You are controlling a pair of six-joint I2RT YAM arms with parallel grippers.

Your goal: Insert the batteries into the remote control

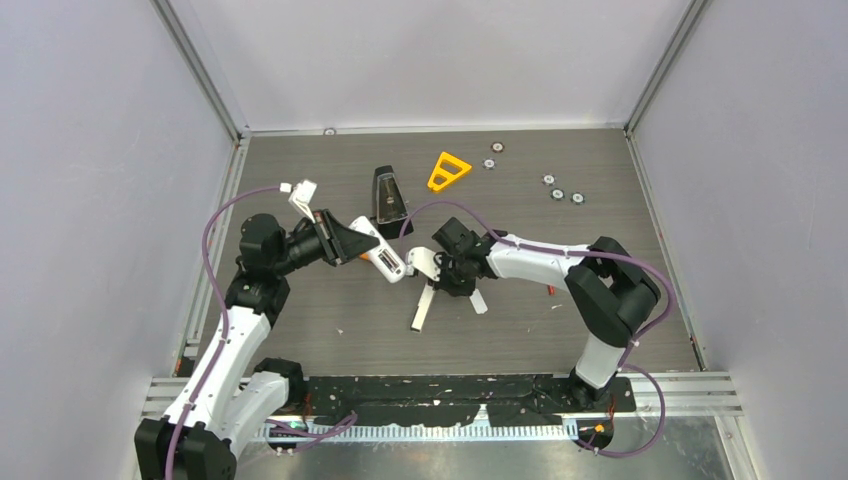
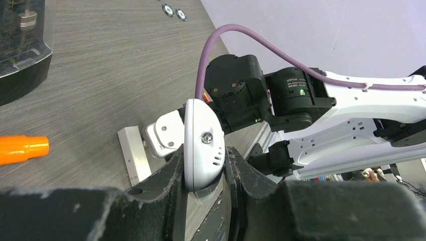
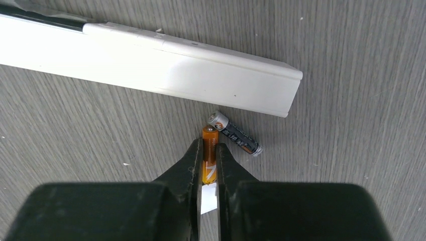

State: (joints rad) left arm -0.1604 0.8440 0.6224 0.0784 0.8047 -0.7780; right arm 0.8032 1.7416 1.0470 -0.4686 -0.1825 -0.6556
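Right jaws pinching orange battery (image 3: 210, 143) lengthwise, tip toward white bar (image 3: 176, 65), left jaws clamping remote (image 2: 201, 145)

The table (image 3: 351, 75) wore a grey wood grain. The orange battery (image 3: 210, 143) was bright orange; the dark grey battery (image 3: 236, 135) had a silver cap and orange print. The remote (image 2: 198, 150) was white, the far triangle (image 1: 448, 171) yellow.
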